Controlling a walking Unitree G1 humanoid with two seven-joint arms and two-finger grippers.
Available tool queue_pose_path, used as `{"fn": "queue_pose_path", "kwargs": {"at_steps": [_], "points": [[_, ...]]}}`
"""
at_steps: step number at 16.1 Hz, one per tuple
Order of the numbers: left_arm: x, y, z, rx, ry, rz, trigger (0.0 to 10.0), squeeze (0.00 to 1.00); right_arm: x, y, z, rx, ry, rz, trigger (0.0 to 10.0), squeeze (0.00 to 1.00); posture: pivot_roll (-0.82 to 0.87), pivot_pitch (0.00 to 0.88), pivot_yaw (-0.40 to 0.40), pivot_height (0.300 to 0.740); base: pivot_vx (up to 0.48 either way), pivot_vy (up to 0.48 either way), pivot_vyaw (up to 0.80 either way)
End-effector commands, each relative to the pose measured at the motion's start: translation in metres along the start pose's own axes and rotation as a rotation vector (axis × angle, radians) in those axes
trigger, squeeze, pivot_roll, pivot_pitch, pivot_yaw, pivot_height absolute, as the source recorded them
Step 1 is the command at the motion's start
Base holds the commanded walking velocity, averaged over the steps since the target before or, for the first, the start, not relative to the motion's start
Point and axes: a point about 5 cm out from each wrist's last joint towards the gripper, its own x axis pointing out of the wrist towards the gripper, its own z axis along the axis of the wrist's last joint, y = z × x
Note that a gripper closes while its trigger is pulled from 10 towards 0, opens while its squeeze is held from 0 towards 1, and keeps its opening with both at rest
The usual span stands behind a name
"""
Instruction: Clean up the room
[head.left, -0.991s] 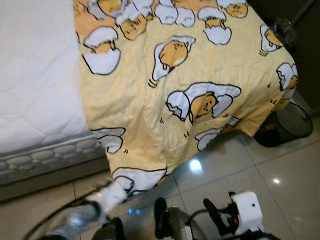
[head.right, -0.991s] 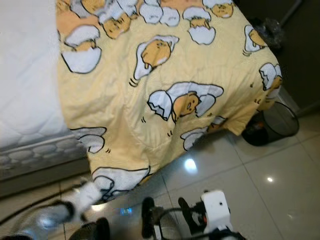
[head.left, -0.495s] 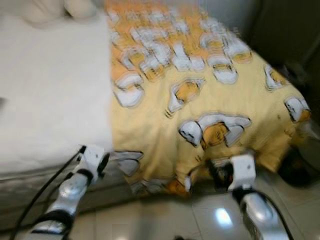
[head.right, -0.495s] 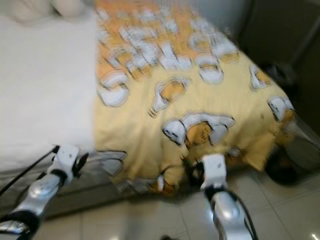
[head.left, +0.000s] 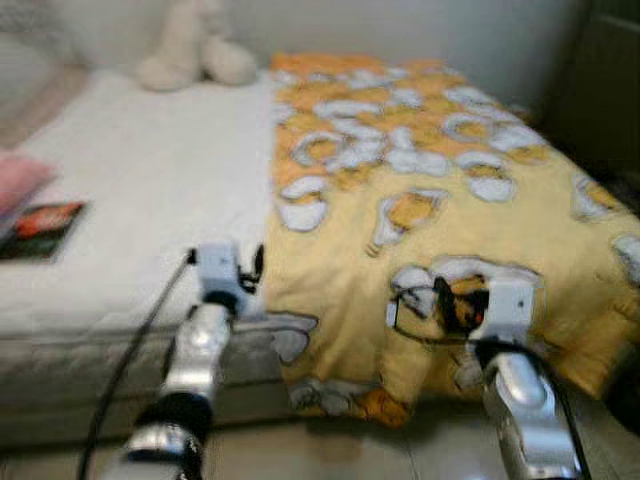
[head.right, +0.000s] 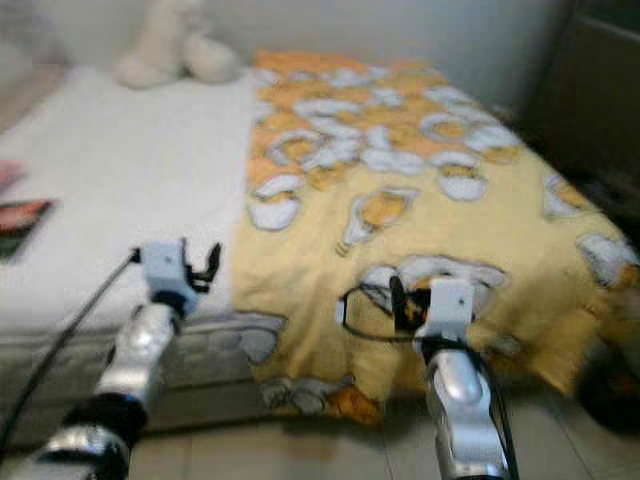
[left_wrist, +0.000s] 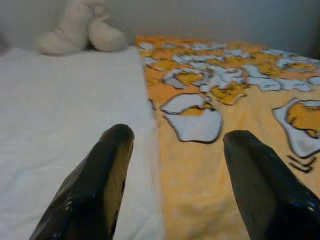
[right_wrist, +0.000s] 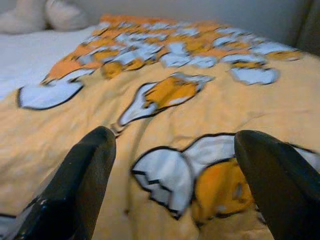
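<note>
As you look down from the head cameras, both arms are raised over the near edge of the bed (head.left: 120, 200), and the frames are somewhat blurred. Your left gripper (head.left: 252, 272) sits at the seam where the bare white mattress meets the yellow blanket (head.left: 450, 170); in the left wrist view its two black fingers (left_wrist: 95, 185) stand wide apart, one over white sheet and one over the blanket's border. Your right gripper (head.left: 440, 300) hovers above the blanket's near portion, over a printed egg-and-yolk figure; in the right wrist view its fingers (right_wrist: 80, 175) are likewise spread, with nothing between them.

The blanket covers the right part of the bed and drapes over the near edge toward the tiled floor (head.left: 330, 455). On the uncovered mattress, a pale plush toy (head.left: 195, 50) rests at the far end against the wall. At the left edge lie a flat dark book or packet with red print (head.left: 40, 225) and, just behind it, a pink item (head.left: 18, 180) too blurred to identify. A black cable (head.left: 130, 350) runs along your left arm.
</note>
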Motion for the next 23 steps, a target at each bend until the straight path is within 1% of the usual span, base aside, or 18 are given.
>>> {"fn": "queue_pose_path", "kwargs": {"at_steps": [1,2,3,5,6,7,8,11,14,15,16,17,23], "points": [[-0.004,-0.006,-0.003,0.012,0.020,0.011,10.0,0.00,0.002,0.010,0.001,-0.001,-0.019,0.030,10.0,0.00,0.02,0.000,0.040,0.731,0.000,-0.450,0.71],[-0.004,-0.008,-0.004,0.028,0.024,0.012,10.0,0.00,0.003,0.013,0.000,0.002,-0.017,0.037,10.0,0.00,0.02,0.000,0.038,0.731,0.000,-0.431,0.71],[-0.003,-0.011,-0.005,0.063,0.038,0.018,10.0,0.00,0.004,0.017,-0.001,0.007,-0.015,0.051,10.0,0.00,0.03,0.000,0.030,0.731,0.000,0.000,0.70],[0.004,-0.018,-0.002,0.142,0.049,-0.035,10.0,0.00,0.005,0.020,-0.003,0.009,-0.023,0.071,10.0,0.00,0.03,0.000,0.028,0.731,0.000,0.000,0.66],[0.009,-0.016,0.001,0.163,0.058,-0.066,10.0,0.00,0.007,0.020,-0.004,-0.026,-0.012,0.059,10.0,0.00,0.03,0.000,0.025,0.731,0.000,0.000,0.00],[0.013,-0.015,0.008,0.147,0.034,-0.095,10.0,0.00,0.009,0.020,-0.001,-0.029,-0.028,0.055,10.0,0.00,0.02,0.000,0.029,0.731,0.000,0.000,0.00],[0.016,-0.014,0.013,0.103,0.010,-0.108,10.0,0.00,0.010,0.020,0.001,-0.036,-0.037,0.050,10.0,0.00,0.02,0.000,0.031,0.731,0.442,0.000,0.00],[0.021,-0.016,0.017,0.105,0.004,-0.106,10.0,0.00,0.009,0.026,0.000,-0.035,-0.048,0.060,10.0,0.00,0.00,0.000,0.040,0.731,0.480,0.000,0.00],[0.020,-0.019,0.016,0.057,0.006,-0.091,10.0,0.00,0.007,0.025,-0.002,-0.034,-0.048,0.059,10.0,0.00,-0.01,0.000,0.042,0.731,0.480,0.000,0.00],[0.019,-0.018,0.014,0.027,0.014,-0.075,10.0,0.00,0.007,0.024,-0.002,-0.031,-0.046,0.055,10.0,0.00,-0.01,0.000,0.041,0.731,0.480,0.000,0.00],[0.019,-0.015,0.009,-0.030,0.053,-0.045,10.0,0.00,0.007,0.023,-0.002,-0.028,-0.047,0.052,10.0,0.00,-0.01,0.000,0.040,0.731,0.480,0.000,0.00],[0.019,-0.015,0.008,-0.045,0.062,-0.040,10.0,0.00,0.007,0.023,-0.001,-0.031,-0.051,0.053,10.0,0.00,-0.02,0.000,0.040,0.731,0.480,0.000,0.00],[0.022,-0.024,0.013,-0.010,0.033,-0.098,10.0,0.00,0.007,0.021,0.001,-0.038,-0.058,0.052,10.0,0.00,-0.03,0.000,0.038,0.731,0.480,0.000,0.00]]}}
